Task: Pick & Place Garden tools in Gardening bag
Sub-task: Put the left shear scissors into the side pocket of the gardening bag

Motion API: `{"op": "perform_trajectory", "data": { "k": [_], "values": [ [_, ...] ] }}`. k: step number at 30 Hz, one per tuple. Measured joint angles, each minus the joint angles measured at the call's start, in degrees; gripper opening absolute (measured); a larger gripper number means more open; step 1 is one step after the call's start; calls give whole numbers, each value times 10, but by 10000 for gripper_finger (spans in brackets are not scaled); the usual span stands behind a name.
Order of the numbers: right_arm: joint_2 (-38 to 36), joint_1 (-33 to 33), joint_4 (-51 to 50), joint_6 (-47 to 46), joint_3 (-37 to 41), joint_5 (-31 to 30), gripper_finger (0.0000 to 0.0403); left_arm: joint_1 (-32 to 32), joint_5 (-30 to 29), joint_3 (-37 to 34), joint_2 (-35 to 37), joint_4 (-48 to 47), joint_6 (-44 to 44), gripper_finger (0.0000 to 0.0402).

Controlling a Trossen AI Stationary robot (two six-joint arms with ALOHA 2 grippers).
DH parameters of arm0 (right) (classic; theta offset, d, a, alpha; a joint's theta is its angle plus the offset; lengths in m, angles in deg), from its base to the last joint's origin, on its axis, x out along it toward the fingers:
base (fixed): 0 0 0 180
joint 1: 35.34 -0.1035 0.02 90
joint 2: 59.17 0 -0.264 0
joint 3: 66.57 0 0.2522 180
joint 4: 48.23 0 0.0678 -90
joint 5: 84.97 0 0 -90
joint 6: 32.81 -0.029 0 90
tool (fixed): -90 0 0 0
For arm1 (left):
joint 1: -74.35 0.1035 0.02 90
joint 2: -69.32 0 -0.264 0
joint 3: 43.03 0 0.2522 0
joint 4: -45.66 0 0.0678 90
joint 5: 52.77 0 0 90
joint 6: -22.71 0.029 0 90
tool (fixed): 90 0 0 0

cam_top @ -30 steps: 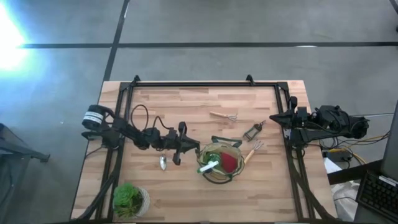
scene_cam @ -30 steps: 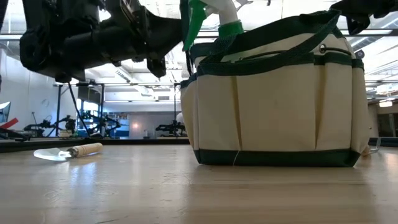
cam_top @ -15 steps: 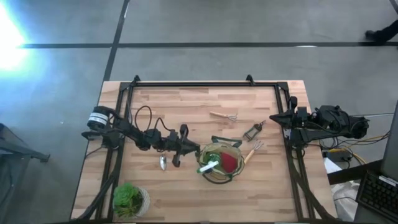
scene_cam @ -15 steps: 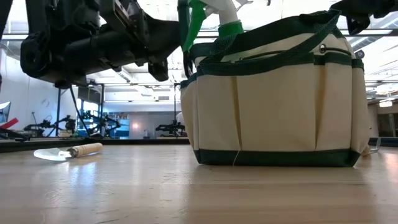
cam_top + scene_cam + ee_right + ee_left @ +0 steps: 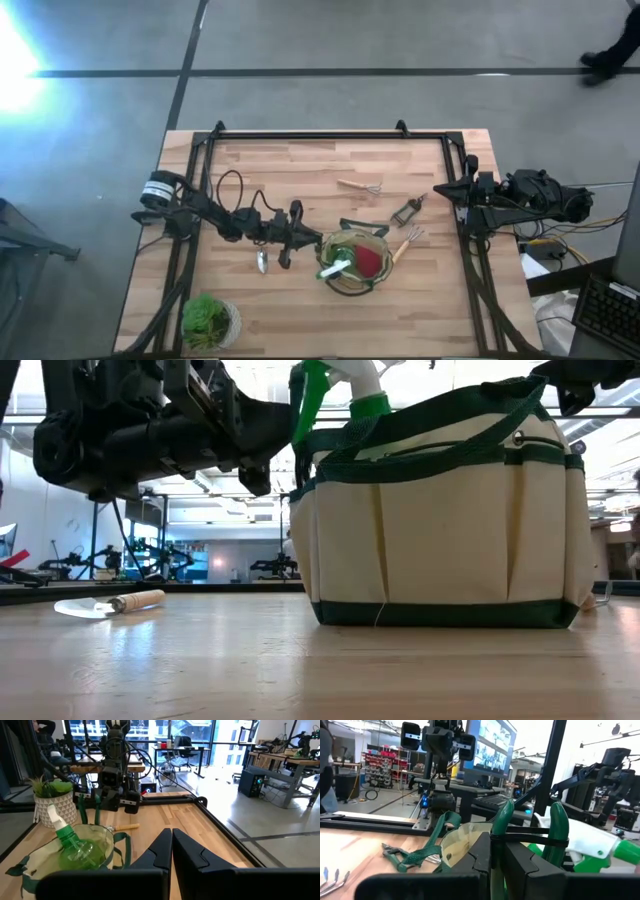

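Observation:
The olive-tan gardening bag [image 5: 350,290] stands at the table's middle. It holds a green spray bottle with a white nozzle [image 5: 335,268] and a pink-red item [image 5: 368,262]. My left gripper [image 5: 305,238] is at the bag's left rim, shut on a green-handled tool [image 5: 557,825]. A trowel [image 5: 262,262] lies flat on the table left of the bag. Two rake forks [image 5: 360,186] [image 5: 405,243] and dark pruners [image 5: 405,211] lie beyond and right of the bag. My right gripper [image 5: 440,190] waits shut at the table's right edge. My left gripper pinches one green handle [image 5: 501,827] of the tool between its two fingers. The fingers come about level from the table's left side, over the bag's rim. Both handles stand upright [image 5: 81,812], and the tool's lower end hangs outside the bag, at its left wall.
A leafy plant in a pale pot [image 5: 208,320] stands at the near left corner. A black frame [image 5: 330,138] runs round the table's edges. One bag strap [image 5: 360,226] lies on the table behind the bag. Bare wood shows near the front edge.
My left arm has edged a little toward the bag, still shut on the green-handled tool. The bag and the tools on the table have stayed where they were.

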Motion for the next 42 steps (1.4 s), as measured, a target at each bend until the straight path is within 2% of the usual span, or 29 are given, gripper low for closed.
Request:
{"op": "perform_trajectory", "data": {
  "k": [32, 42],
  "values": [
    [0, 0, 0, 0, 0, 0, 8, 0, -6, 14, -1, -51, 24, 26],
    [0, 0, 0, 0, 0, 0, 8, 0, -8, 45, -67, -7, 19, 26]
  ]
}}
